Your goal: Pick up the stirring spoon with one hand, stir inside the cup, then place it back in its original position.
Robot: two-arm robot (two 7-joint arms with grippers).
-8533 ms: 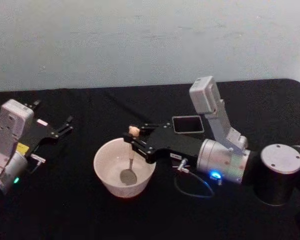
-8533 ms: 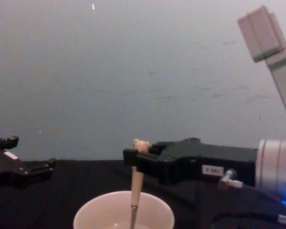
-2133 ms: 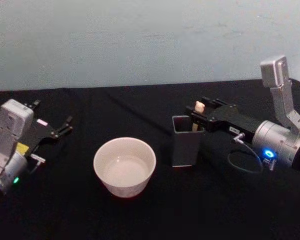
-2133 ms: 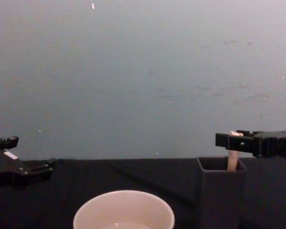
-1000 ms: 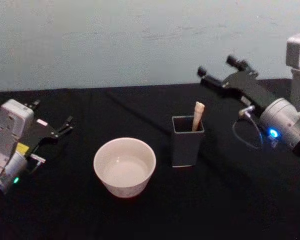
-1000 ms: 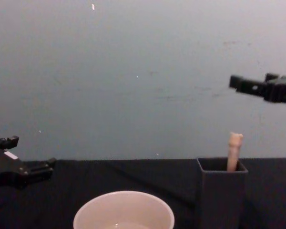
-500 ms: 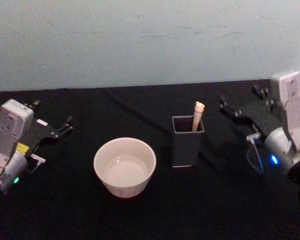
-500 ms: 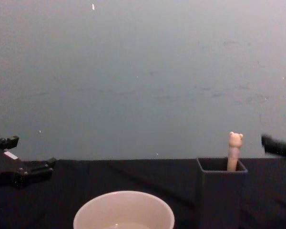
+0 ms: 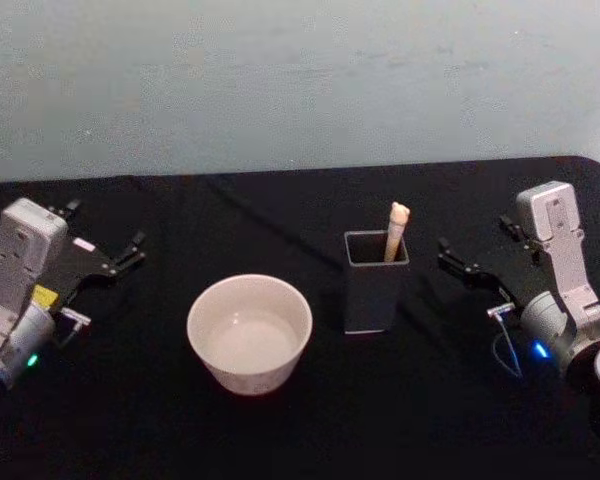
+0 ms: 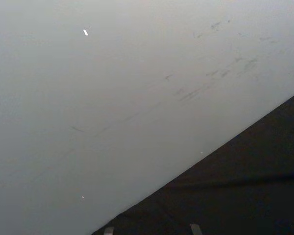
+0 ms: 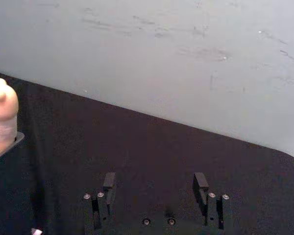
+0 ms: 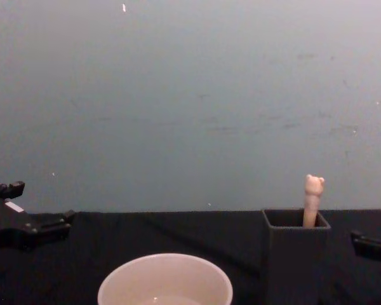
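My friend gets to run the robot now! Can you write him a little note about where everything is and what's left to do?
Right gripper: open, empty, low over the table to the right of the holder.
Left gripper: open, empty, parked at the table's left side.
Stirring spoon: standing in the dark grey square holder, bear head poking out the top.
Cup: on the table, left of the holder, no spoon in it.
Done: the spoon is in its holder and let go.
Left: probably nothing, just park the right arm.
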